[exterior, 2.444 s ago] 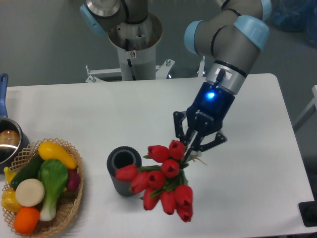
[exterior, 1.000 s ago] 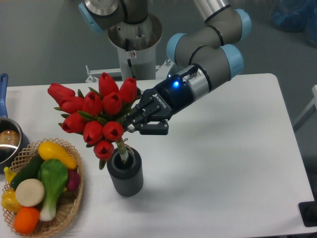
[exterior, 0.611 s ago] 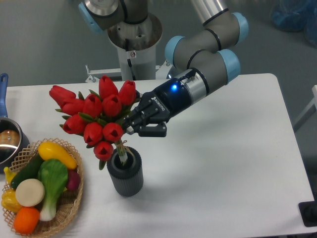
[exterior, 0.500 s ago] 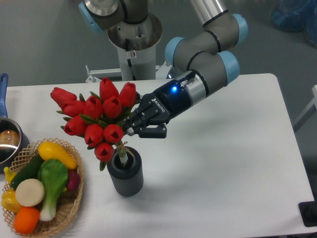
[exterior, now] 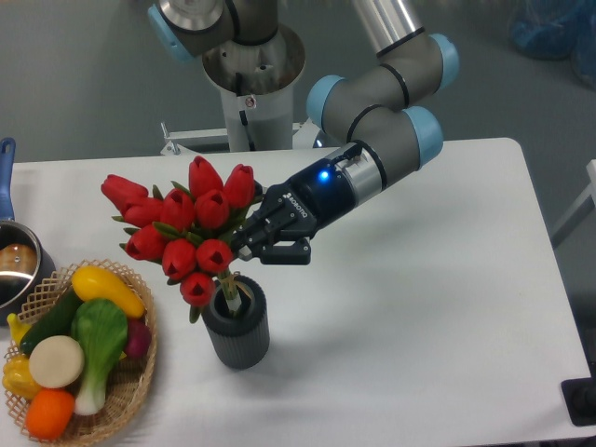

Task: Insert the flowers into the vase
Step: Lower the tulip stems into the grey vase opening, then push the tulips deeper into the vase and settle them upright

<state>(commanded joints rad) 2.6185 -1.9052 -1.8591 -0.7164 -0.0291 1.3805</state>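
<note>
Red artificial tulips with green leaves (exterior: 186,228), bunched and tied, stand tilted toward ten o'clock with their stems dipping into the mouth of the small dark grey ribbed cylindrical vase (exterior: 237,327) near the front of the white table (exterior: 447,307). The black two-finger gripper (exterior: 253,244) reaches in from two o'clock and its jaws are closed on the stems just above the vase's rim. At nine o'clock from the vase sits a wicker basket (exterior: 130,386) of colourful toy vegetables, with a shiny steel pot with a blue handle (exterior: 13,265) at the table's left edge.
</note>
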